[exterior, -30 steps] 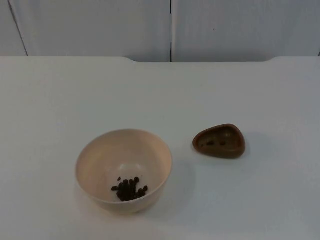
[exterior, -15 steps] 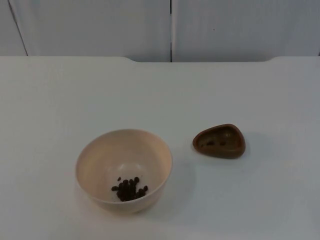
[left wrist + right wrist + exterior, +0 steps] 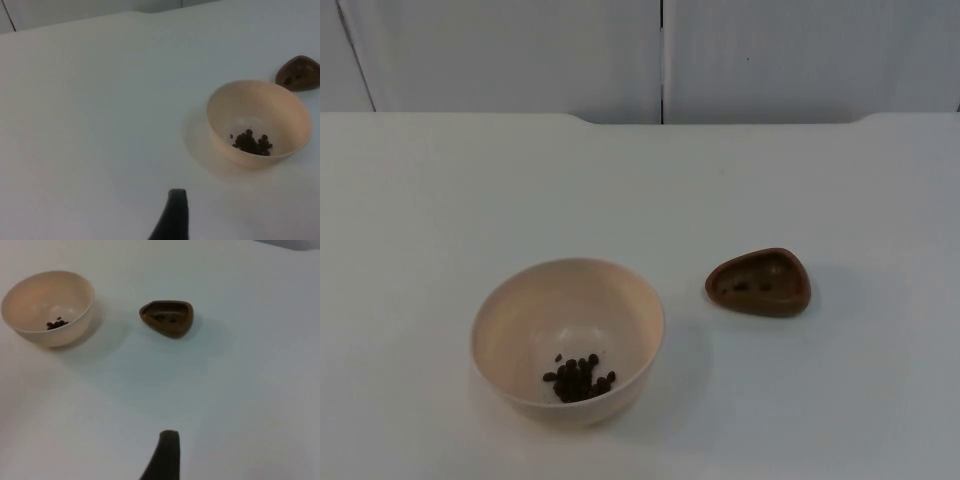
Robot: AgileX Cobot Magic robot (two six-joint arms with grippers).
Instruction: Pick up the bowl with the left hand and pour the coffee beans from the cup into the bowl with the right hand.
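Top view: cream bowl with coffee beans near table front edge; brown cup just right, apart. My left end effector, right end effector: finger state unclear.

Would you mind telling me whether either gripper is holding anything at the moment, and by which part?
Nothing is held. The bowl, with coffee beans inside, and the brown cup both sit free on the white table, with no gripper touching them.
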